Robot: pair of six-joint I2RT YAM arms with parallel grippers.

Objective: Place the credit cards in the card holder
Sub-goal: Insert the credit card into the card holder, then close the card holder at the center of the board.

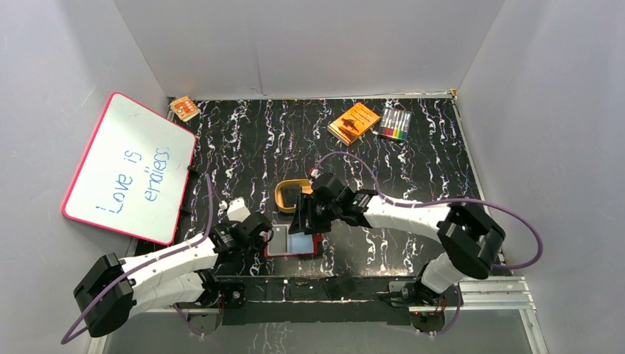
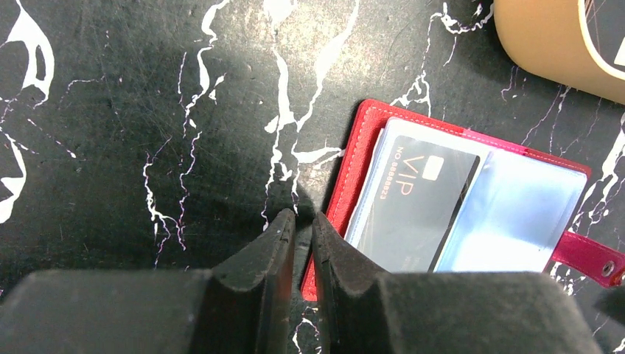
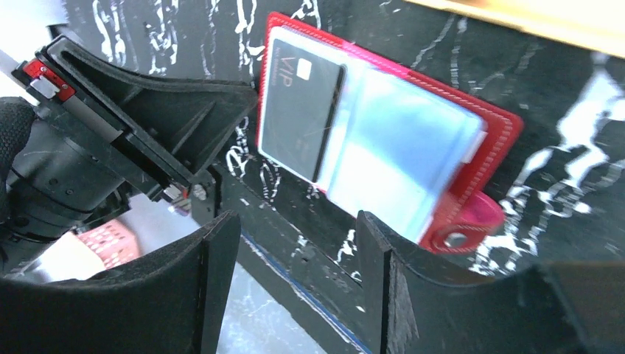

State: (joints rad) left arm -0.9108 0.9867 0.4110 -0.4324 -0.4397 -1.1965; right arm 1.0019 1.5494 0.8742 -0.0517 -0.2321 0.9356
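The card holder (image 1: 292, 254) lies open and flat near the table's front edge, red cover (image 2: 362, 144) down and pale pockets up. One black credit card (image 2: 421, 198) marked VIP sits in its left pocket (image 3: 298, 110). My left gripper (image 2: 304, 216) is shut to a thin slit, and its right finger (image 2: 332, 243) rests on the holder's left edge (image 1: 271, 234). My right gripper (image 3: 295, 221) hangs open and empty above the holder's far side, close to the snap strap (image 3: 464, 228).
A tan oval tray (image 1: 283, 195) stands just behind the holder (image 2: 545, 44). An orange box (image 1: 354, 122) and a pack of markers (image 1: 395, 124) lie at the back right. A pink-framed whiteboard (image 1: 129, 169) leans at the left. The table's front edge (image 3: 295, 258) runs in front of my right fingers.
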